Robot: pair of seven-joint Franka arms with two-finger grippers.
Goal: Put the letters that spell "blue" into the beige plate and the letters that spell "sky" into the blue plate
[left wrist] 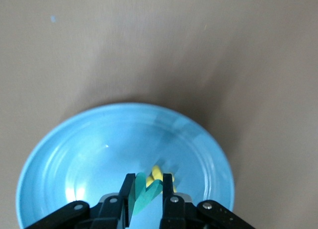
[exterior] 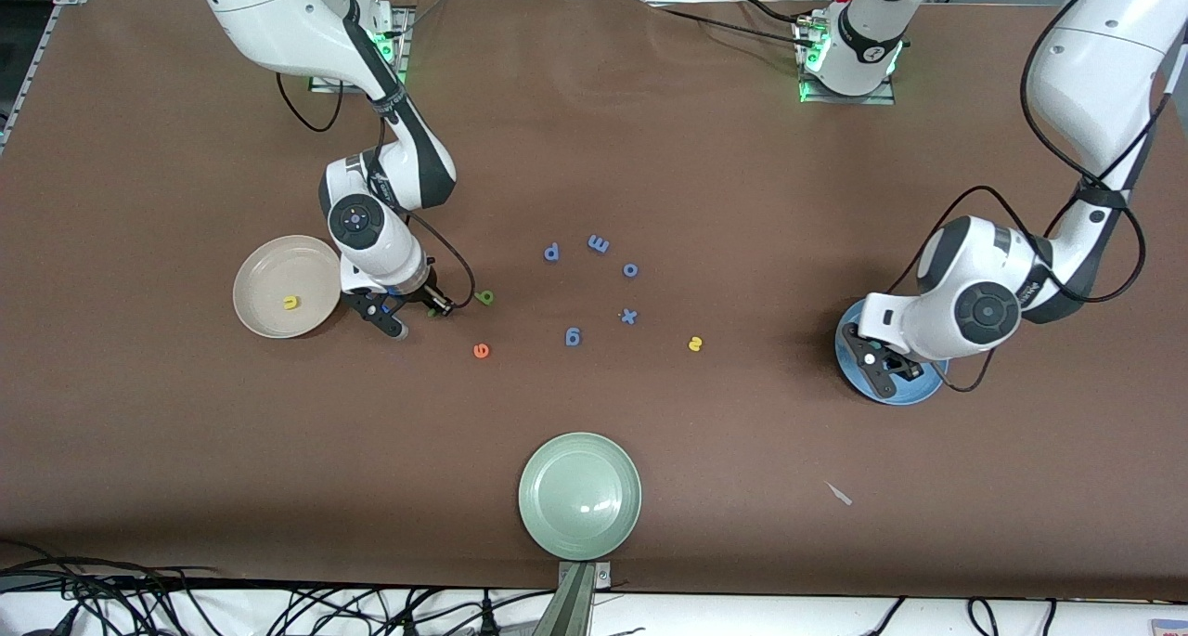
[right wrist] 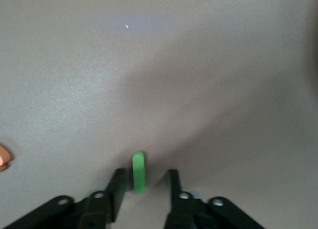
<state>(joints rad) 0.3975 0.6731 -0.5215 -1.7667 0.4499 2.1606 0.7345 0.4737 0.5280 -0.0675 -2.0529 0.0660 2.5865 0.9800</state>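
My left gripper hangs over the blue plate, shut on the teal y. In the plate below it lies the yellow k. Beside the beige plate, which holds the yellow u, my right gripper is down at the table. It is open, with the dark green l between its fingers and a gap on each side. The light green b and orange e lie close by. Nearer the blue plate lies the yellow s.
Blue letters p, m, o, x and g are scattered mid-table. A pale green plate sits nearest the front camera. A small pale scrap lies toward the left arm's end.
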